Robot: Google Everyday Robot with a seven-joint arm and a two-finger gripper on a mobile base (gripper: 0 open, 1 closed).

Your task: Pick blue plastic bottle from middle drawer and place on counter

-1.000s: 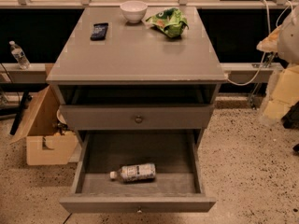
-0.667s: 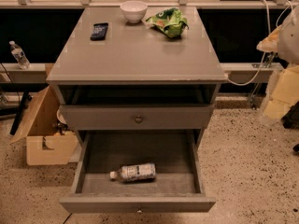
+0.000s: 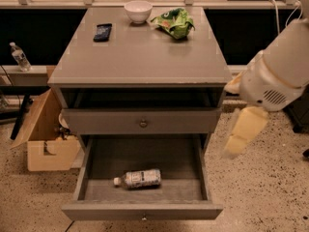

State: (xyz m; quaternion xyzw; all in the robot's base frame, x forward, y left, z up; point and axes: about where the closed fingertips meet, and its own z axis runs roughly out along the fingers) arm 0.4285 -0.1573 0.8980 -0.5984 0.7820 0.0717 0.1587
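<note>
The claw (image 3: 243,132) is hanging to the right of the cabinet, outside the right wall of the drawer (image 3: 145,210) and above the speckled floor, touching nothing; it is spread wide. The bottle (image 3: 137,179) is lying on its side down and to the left of the claw, on the tray of the pulled-out drawer, its white cap pointing away from the claw. Bare tray is showing all around the bottle, most of it behind, and no wall is touching it. The counter (image 3: 140,62) is lying up and left of the claw, its near half bare; a bowl (image 3: 138,10), a green bag (image 3: 175,23) and a phone (image 3: 102,32) are sitting along its far edge. The bottle's pale label is carrying dark print too small to read, and the bag's print is likewise unreadable
</note>
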